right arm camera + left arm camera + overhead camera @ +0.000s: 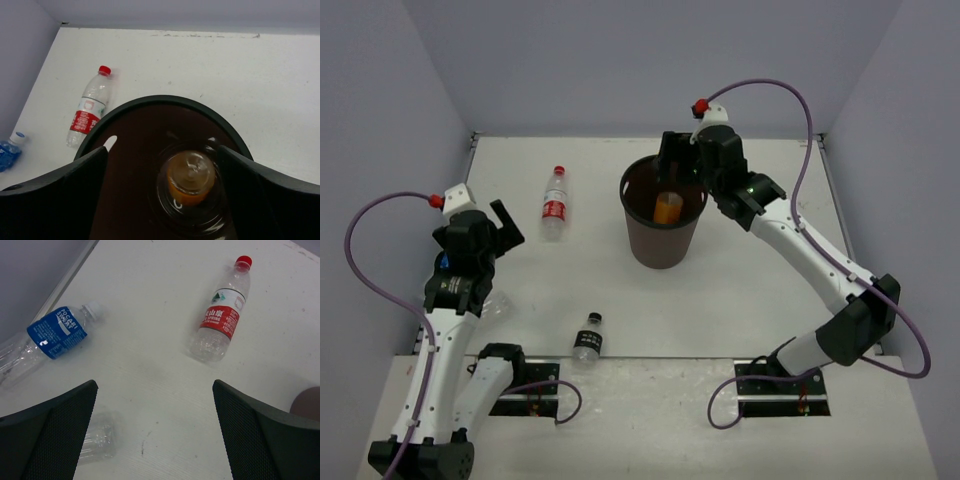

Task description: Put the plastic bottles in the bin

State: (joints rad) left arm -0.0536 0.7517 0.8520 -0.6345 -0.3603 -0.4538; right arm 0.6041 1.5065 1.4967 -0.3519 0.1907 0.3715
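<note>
The dark brown bin (pixel 663 238) stands mid-table. An orange bottle (pixel 667 207) is inside it, and shows blurred in the right wrist view (pixel 190 178). My right gripper (pixel 676 160) is open and empty right above the bin's rim (pixel 165 100). My left gripper (pixel 507 222) is open and empty over the table at the left (pixel 155 390). A red-capped bottle (pixel 554 203) lies left of the bin (pixel 222 315) (pixel 90 112). A dark-labelled bottle (pixel 588 337) lies near the front. A blue-labelled bottle (pixel 50 335) lies by the left wall.
The end of another clear bottle (pixel 100 437) lies on the table, partly hidden behind my left finger. Grey walls close the table at the left, back and right. The bin's edge (pixel 307 402) shows at the right of the left wrist view.
</note>
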